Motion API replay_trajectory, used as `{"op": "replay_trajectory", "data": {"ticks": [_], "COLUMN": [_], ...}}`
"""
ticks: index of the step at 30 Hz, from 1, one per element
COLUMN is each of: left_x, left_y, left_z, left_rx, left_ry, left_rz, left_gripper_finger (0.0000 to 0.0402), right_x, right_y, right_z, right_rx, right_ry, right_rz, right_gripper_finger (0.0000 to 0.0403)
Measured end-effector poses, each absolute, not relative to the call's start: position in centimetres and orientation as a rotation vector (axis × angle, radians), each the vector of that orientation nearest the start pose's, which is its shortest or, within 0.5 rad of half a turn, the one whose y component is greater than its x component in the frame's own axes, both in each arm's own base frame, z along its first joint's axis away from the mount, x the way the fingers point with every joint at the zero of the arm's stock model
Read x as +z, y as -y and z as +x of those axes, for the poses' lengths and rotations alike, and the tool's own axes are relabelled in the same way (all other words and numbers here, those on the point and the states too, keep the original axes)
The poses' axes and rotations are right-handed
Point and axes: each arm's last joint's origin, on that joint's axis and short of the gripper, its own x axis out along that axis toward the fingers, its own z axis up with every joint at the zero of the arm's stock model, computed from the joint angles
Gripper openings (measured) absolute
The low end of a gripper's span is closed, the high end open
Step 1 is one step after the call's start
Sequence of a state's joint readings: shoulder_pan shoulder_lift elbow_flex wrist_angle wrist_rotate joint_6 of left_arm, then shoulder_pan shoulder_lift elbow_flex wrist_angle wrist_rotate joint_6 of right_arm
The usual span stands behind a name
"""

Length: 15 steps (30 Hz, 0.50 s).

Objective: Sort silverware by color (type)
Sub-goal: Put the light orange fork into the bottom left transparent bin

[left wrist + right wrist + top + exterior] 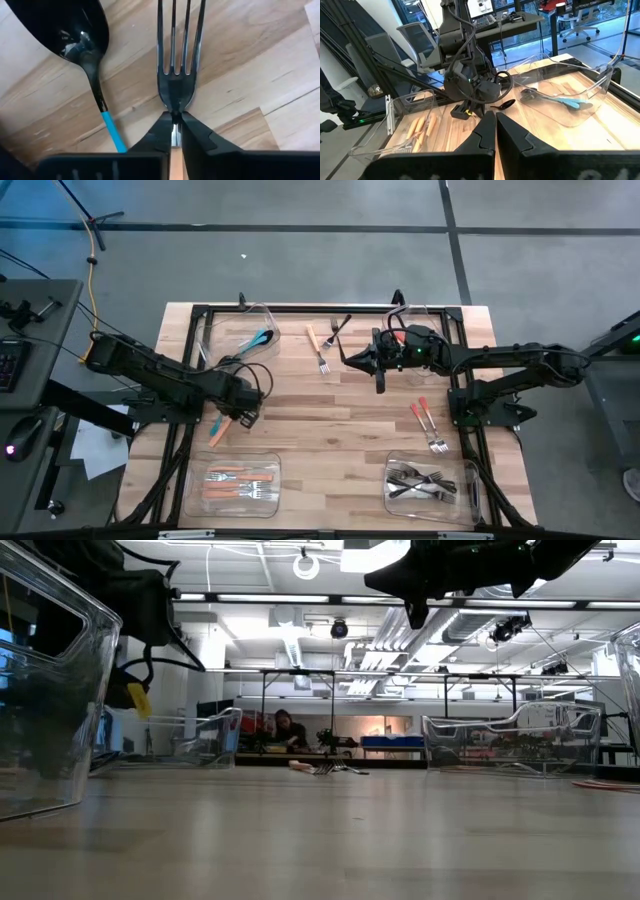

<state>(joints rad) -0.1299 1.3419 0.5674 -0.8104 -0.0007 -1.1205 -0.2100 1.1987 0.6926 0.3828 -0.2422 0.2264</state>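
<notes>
Silverware is partly sorted across the tabletop (pixel 330 405), judging from the overhead view. Taking the bin of orange-handled pieces (pixel 240 483) as landmark: it sits at the near-left corner and already holds several. Well to its right, a second bin (pixel 432 485) holds dark metal pieces; straight beyond it, at the far-left corner, a third bin (pixel 240 332) holds teal-handled ones.

Still loose: two red-orange forks (pixel 428 426) just beyond the dark-metal bin, and an orange fork (pixel 318 350) beside a dark fork (pixel 337 329) at the far middle. So roughly half looks done.

Just beyond the landmark bin, the left end effector (pixel 176 122) is clenched on the neck of an orange-handled fork (pixel 179 70), with a teal-handled spoon (pixel 84 37) lying beside it. My guess is this fork goes into the landmark bin.

The right end effector (pixel 495 125) waits closed and empty, near the far-right bin (pixel 432 330).

No brands, labels or writing can be read.
</notes>
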Motion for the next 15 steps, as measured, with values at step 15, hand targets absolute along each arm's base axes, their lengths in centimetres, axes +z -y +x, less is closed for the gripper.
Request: {"op": "replay_trajectory", "data": {"ticks": [15], "left_x": [14.9], "left_y": [2.3], "left_z": [18.7], "left_rx": [0.624], "left_ry": [-1.402], "left_rz": [-0.688], "left_gripper_finger": [0.0003], "right_x": [27.1], "right_y": [4.8], "right_z": [25.8], "right_rx": [0.015], "right_ry": [-0.125], "right_rz": [0.308], "right_gripper_finger": [0.0000]}}
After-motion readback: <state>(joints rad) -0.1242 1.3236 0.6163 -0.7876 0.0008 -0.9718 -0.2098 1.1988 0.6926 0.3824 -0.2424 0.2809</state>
